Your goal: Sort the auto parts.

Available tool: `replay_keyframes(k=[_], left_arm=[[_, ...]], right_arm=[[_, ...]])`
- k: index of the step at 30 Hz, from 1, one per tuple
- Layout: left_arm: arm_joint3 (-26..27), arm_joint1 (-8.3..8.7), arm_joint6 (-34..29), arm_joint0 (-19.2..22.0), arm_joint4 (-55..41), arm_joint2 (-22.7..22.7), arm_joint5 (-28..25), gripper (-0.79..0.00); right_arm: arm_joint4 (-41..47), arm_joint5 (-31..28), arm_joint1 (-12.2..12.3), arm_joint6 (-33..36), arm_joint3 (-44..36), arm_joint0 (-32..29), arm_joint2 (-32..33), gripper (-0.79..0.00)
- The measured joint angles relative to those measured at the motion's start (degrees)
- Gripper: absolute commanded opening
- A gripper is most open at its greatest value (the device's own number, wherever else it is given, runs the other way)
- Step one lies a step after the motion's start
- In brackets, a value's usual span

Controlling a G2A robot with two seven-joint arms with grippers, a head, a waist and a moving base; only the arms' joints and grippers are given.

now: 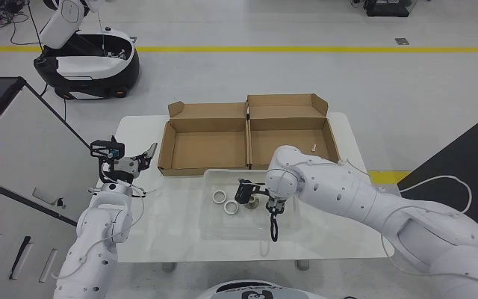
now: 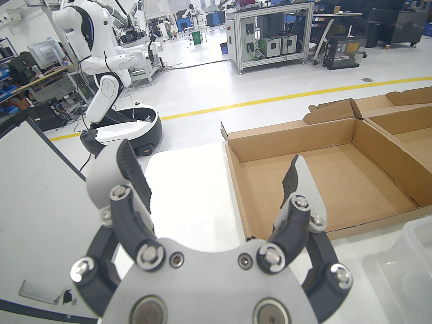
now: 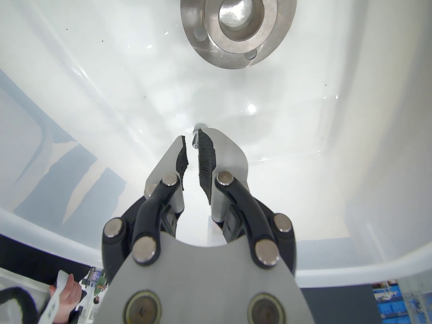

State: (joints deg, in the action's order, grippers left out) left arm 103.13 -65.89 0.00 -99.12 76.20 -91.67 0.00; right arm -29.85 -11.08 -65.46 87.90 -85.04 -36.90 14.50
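My right gripper [image 3: 191, 135] reaches down into the clear plastic tray [image 1: 224, 173] and is closing on a small threaded bolt [image 3: 199, 126] at the tray floor. Just beyond its fingertips a round metal flange [image 3: 238, 15] with bolt holes lies flat. In the top view the right gripper [image 1: 273, 226] hangs over the tray's middle, with two white rings [image 1: 224, 202] to its left. My left gripper [image 2: 209, 151] is open with nothing in it, held above the table's left side beside the left cardboard box [image 2: 324, 177].
Two open cardboard boxes, left [image 1: 203, 146] and right [image 1: 287, 142], stand side by side behind the tray. A small pale part [image 1: 314, 146] lies in the right one. Another wheeled robot [image 1: 86, 60] stands on the floor beyond the table's far left corner.
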Motion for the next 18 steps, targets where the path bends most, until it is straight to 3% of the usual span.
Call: replay_keyframes(k=[2,18], left_arm=[[0.0,0.00,0.0,0.0,0.0,0.0,0.0,0.000],[0.0,0.00,0.0,0.0,0.0,0.0,0.0,0.000]], right_arm=[[-0.1,0.0,0.0,0.0,0.1,-0.2,0.2,-0.785],[-0.5,-0.7,0.4,0.1,-2.2,0.0,2.3,-0.785]])
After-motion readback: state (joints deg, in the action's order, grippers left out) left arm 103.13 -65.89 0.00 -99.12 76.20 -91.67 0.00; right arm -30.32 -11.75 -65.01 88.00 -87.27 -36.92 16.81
